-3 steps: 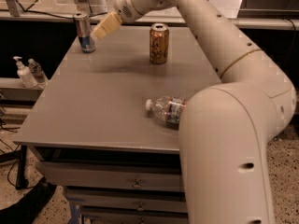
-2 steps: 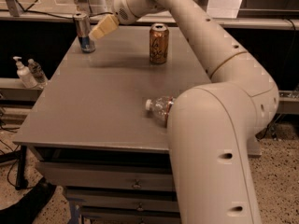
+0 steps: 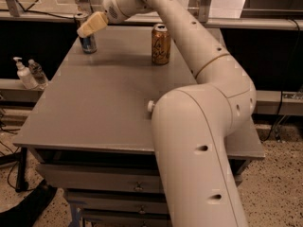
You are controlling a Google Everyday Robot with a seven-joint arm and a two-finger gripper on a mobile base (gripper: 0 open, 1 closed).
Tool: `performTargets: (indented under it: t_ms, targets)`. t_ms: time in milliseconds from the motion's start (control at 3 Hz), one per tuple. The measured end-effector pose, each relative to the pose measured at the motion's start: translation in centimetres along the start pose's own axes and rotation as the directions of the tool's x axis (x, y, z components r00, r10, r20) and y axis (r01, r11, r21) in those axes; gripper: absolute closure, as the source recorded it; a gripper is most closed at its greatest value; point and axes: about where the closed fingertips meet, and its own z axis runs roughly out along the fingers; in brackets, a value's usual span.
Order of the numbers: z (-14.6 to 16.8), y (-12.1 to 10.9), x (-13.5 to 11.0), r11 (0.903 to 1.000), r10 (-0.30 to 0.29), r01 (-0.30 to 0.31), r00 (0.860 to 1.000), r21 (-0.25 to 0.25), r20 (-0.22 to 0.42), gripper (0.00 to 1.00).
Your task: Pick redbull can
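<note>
While the elbow [image 3: 199, 141] has swung forward over the table [image 3: 94, 103], gripper [image 3: 89, 25] stays at redbull can [image 3: 88, 43] top, left of gold can [image 3: 161, 44]; grip state: cannot tell; can not lifted yet.

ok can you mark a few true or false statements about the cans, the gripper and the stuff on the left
1. The redbull can stands upright near the far left corner of the table. True.
2. The gold-orange can lies on its side. False: it stands upright.
3. The gripper is at the redbull can's top. True.
4. The pump bottle stands on the table. False: it stands on a lower ledge off the table's left side.
</note>
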Motion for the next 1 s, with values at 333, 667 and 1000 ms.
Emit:
performTargets:
  t_ms: [333, 667, 1000]
  targets:
    - [1.5, 0.6, -0.9, 0.9997, 0.007, -0.006, 1.000, -0.024, 0.014, 0.00]
    - [3.1, 1.5, -1.2, 0.9985, 0.014, -0.013, 1.000, -0.053, 0.013, 0.00]
    - [4.1, 2.0, -1.1, 0.9975, 0.021, -0.021, 1.000, -0.068, 0.008, 0.18]
